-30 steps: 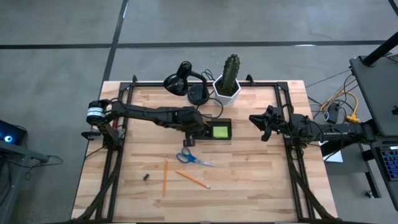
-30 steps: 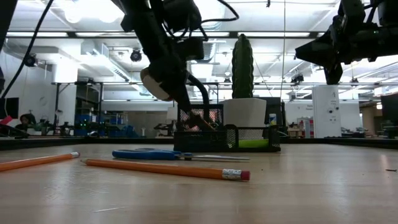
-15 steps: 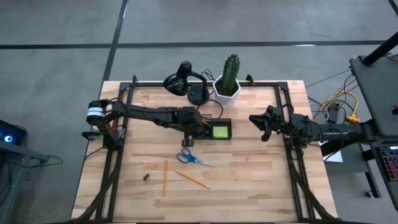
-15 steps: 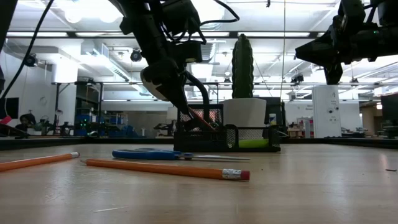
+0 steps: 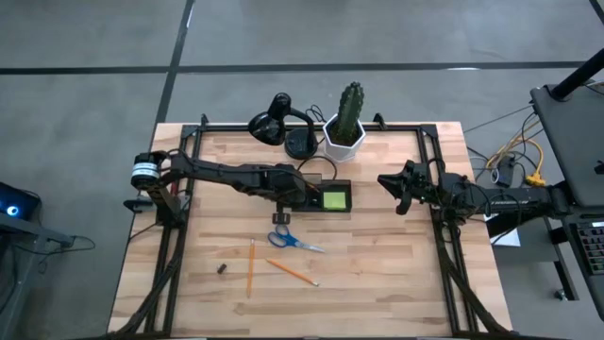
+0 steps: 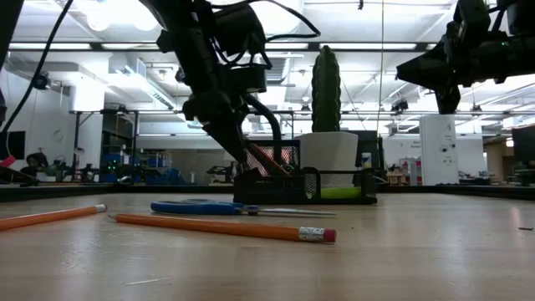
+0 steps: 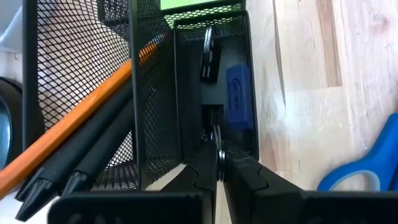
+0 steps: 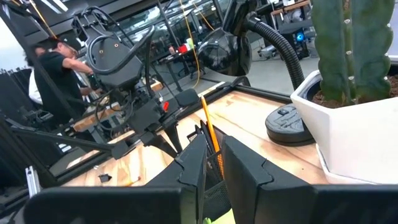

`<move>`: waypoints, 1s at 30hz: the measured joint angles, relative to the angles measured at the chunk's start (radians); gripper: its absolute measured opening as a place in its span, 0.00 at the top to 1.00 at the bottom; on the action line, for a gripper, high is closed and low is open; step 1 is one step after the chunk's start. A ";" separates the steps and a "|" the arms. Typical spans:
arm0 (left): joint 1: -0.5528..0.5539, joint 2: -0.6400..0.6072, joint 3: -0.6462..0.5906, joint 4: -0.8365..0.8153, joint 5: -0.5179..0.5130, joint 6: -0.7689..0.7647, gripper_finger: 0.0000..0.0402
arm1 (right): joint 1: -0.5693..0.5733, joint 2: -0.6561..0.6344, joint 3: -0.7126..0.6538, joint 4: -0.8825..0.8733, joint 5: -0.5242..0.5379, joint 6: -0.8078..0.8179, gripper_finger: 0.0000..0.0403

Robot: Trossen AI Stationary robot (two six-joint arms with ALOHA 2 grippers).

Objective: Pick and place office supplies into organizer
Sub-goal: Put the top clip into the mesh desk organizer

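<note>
The worktop (image 5: 396, 274) is carrying everything. The left gripper (image 7: 219, 163) is hanging over the black organizer (image 5: 321, 196) near the worktop's middle, fingers pressed together on a small round metal clip (image 7: 217, 140) above a narrow compartment. The right gripper (image 5: 391, 182) is hovering near the right edge, fingers nearly together, holding nothing. The scissors (image 5: 293, 240), two loose pencils (image 5: 251, 266) and a tiny dark bit (image 5: 222, 269) are lying toward the front edge.
</note>
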 joint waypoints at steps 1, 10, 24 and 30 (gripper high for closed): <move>0.000 0.000 0.000 0.001 -0.001 0.000 1.00 | 0.000 0.000 0.000 0.000 0.000 0.000 0.89; 0.000 0.000 0.000 0.031 -0.007 0.000 1.00 | 0.000 0.000 0.000 0.000 0.000 0.000 0.89; 0.000 0.000 -0.017 0.067 -0.007 0.017 1.00 | 0.000 0.000 0.000 0.000 0.000 0.000 0.89; 0.002 0.000 -0.018 0.070 -0.008 0.017 1.00 | 0.000 0.000 0.000 0.000 0.000 0.000 0.89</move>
